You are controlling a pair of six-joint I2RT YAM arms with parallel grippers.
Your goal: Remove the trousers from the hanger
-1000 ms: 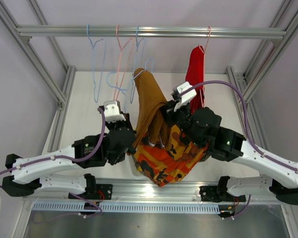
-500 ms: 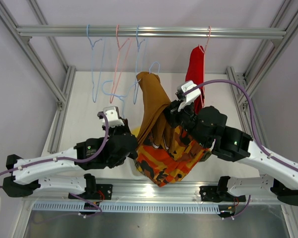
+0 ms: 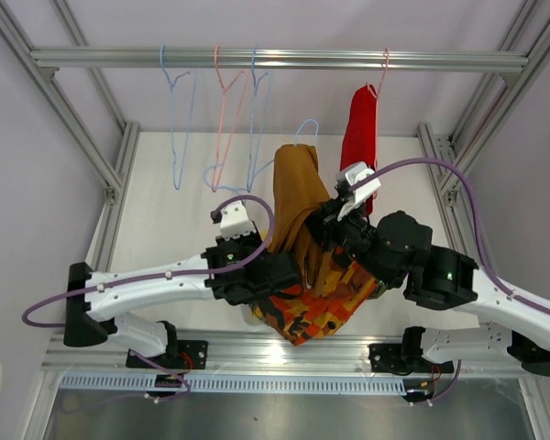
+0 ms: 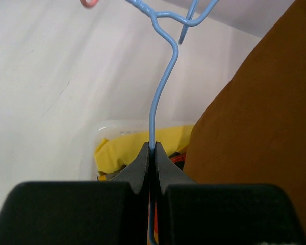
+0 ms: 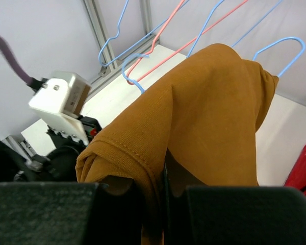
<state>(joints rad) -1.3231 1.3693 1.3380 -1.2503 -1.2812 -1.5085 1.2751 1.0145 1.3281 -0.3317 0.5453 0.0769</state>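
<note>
Brown trousers (image 3: 296,192) (image 5: 214,102) hang folded over a blue wire hanger (image 3: 305,127), which is off the rail and held up above the table. My left gripper (image 4: 153,149) is shut on that hanger's wire (image 4: 161,81), low beside the cloth. My right gripper (image 5: 162,178) is shut on a bunched edge of the brown trousers, right of the left one (image 3: 318,231). Below them lies a pile with orange-red patterned trousers (image 3: 307,307) and yellow trousers (image 4: 127,145). Red trousers (image 3: 359,137) hang from a pink hanger on the rail.
Three bare hangers, blue (image 3: 174,119), pink (image 3: 222,110) and blue (image 3: 257,110), dangle from the metal rail (image 3: 275,60). A white basket (image 4: 104,127) holds the pile. Aluminium frame posts (image 3: 119,183) flank the white table.
My left arm has moved down, taking the blue hanger with it. My right gripper has shifted right with the cloth in it.
</note>
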